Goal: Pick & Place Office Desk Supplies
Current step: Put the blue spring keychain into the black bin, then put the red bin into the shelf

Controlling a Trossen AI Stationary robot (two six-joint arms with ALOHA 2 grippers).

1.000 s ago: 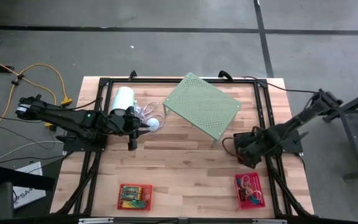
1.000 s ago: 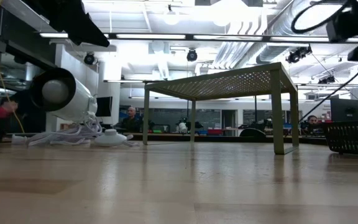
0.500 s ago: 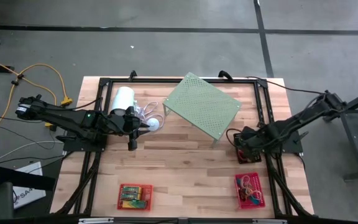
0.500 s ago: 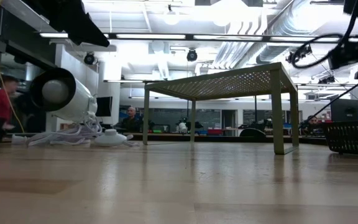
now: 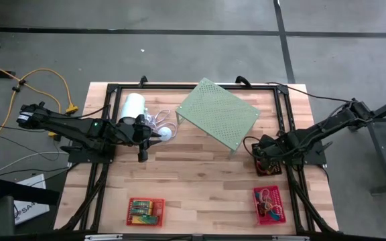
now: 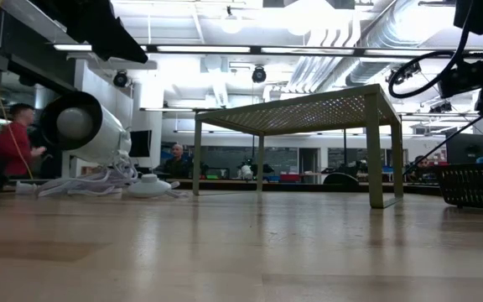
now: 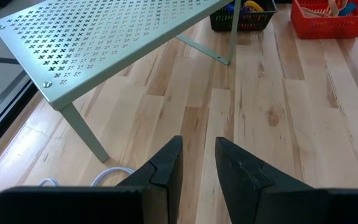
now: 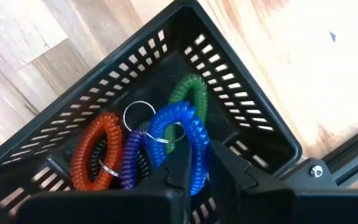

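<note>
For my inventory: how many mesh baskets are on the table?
3: a red basket at the near left, a pink basket at the near right, a black basket beneath the right claw.

Black mesh basket point(image 8: 241, 106) w/ blue point(image 8: 188, 140), green point(image 8: 191, 96), orange coils point(image 8: 95, 149).

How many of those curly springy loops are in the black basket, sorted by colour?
In the black mesh basket:
Orange coil loop: 1
Purple coil loop: 1
Blue coil loop: 1
Green coil loop: 1
Black coil loop: 1
Total: 5
</note>
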